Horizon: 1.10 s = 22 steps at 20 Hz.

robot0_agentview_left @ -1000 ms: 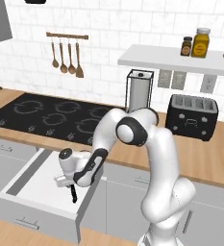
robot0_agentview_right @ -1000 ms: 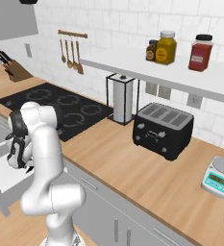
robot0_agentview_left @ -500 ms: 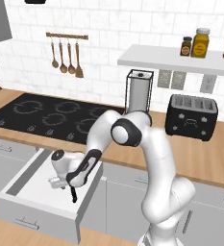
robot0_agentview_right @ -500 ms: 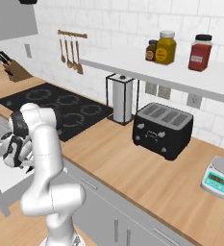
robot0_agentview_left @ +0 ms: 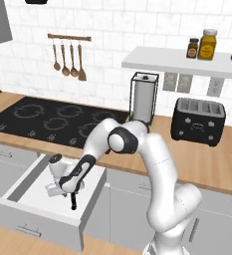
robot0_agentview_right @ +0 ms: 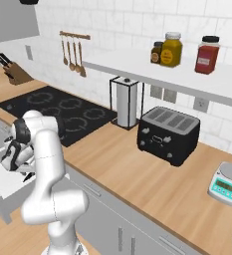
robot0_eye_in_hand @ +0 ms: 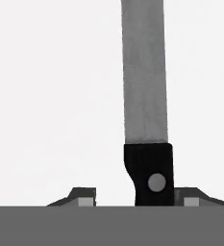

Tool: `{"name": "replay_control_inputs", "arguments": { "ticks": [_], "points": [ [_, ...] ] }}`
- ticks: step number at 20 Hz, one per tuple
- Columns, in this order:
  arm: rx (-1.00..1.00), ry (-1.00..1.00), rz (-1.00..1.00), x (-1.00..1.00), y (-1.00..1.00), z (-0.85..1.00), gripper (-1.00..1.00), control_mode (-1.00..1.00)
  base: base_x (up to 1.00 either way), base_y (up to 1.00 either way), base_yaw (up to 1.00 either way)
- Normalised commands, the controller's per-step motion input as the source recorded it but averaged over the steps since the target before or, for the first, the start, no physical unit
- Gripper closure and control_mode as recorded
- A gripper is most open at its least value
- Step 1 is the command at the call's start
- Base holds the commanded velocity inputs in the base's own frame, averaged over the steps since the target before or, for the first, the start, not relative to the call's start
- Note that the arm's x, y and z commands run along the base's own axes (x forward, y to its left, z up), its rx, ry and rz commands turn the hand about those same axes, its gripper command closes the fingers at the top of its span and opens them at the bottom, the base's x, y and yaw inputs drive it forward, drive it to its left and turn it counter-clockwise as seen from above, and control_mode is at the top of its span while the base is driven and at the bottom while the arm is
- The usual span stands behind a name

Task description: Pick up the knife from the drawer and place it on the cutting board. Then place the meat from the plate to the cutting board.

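The drawer [robot0_agentview_left: 32,183] stands pulled out below the counter, white inside, with a grey front panel. The knife [robot0_eye_in_hand: 144,96] lies on its floor, its silver-grey blade running away from the hand and its black handle [robot0_eye_in_hand: 149,173] nearest. My gripper [robot0_eye_in_hand: 137,198] is open and low in the drawer, straddling the handle. The right fingertip [robot0_eye_in_hand: 190,198] is beside the handle and the left one stands apart. From the left base view the gripper [robot0_agentview_left: 59,188] reaches down into the drawer, with the knife's dark handle end [robot0_agentview_left: 73,200] poking out below it. The cutting board is out of view.
A black cooktop [robot0_agentview_left: 53,119] sits on the wooden counter behind the drawer. A paper towel holder [robot0_agentview_left: 144,99] and a black toaster [robot0_agentview_left: 197,121] stand to the right. A knife block [robot0_agentview_right: 15,72] is at the far left, and a scale [robot0_agentview_right: 228,183] at the right.
The hand has come down and slightly left, deeper into the drawer and closer to the knife handle. The drawer has not moved, but the knife has shifted slightly left.
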Motion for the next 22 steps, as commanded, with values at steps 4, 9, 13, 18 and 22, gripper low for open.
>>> {"name": "replay_control_inputs", "arguments": {
  "ticks": [4, 9, 13, 18, 22],
  "points": [
    [0.12, 0.12, 0.00, -0.35, 0.00, -0.86, 1.00, -1.00, 0.00, 0.00, 0.00],
    [0.12, 0.02, 0.00, -0.69, 0.00, -0.47, 1.00, -1.00, 0.00, 0.00, 0.00],
    [0.13, -0.09, 0.00, -0.68, 0.00, 0.35, 1.00, -1.00, 0.00, 0.00, 0.00],
    [0.20, -0.19, 0.00, -0.06, 0.01, 1.00, 1.00, -1.00, 0.00, 0.00, 0.00],
    [0.17, 0.02, 0.00, 0.04, 0.14, 1.00, 1.00, -1.00, 0.00, 0.00, 0.00]
  ]
}}
